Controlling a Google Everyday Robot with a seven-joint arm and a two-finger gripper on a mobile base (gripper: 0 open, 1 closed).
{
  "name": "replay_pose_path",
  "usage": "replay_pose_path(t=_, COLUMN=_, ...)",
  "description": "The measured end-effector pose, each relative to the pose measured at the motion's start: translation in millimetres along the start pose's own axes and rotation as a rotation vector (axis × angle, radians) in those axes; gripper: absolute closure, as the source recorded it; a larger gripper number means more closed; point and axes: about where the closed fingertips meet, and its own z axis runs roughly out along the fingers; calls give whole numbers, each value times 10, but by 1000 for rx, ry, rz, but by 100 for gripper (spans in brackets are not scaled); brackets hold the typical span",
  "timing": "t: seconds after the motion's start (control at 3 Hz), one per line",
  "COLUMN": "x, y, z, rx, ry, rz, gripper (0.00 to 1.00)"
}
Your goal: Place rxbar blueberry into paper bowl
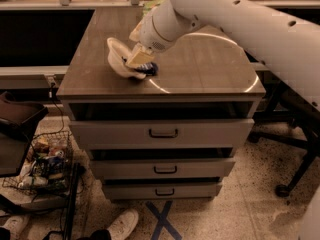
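Note:
The paper bowl (117,58) stands at the left front of the cabinet top, tipped up on its edge with its opening facing right. My gripper (140,65) reaches down from the white arm and presses at the bowl's right rim. The rxbar blueberry (150,69), a small dark blue bar, shows just under the gripper at the bowl's right edge, near the cabinet top. I cannot tell whether it is still held.
The cabinet top (200,69) has a front edge just below the bowl, with three drawers (162,133) beneath. A wire basket (45,164) of items sits on the floor at left. Chair legs (295,174) stand at right. A shoe (122,224) is at the bottom.

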Motion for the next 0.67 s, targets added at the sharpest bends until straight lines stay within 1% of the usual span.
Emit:
replay_pose_path(t=0.33, x=-8, y=8, z=11, rx=-2, ry=-1, rz=-1, gripper=0)
replay_pose_path(t=0.67, x=-9, y=9, z=12, rx=-2, ry=-1, rz=-1, gripper=0)
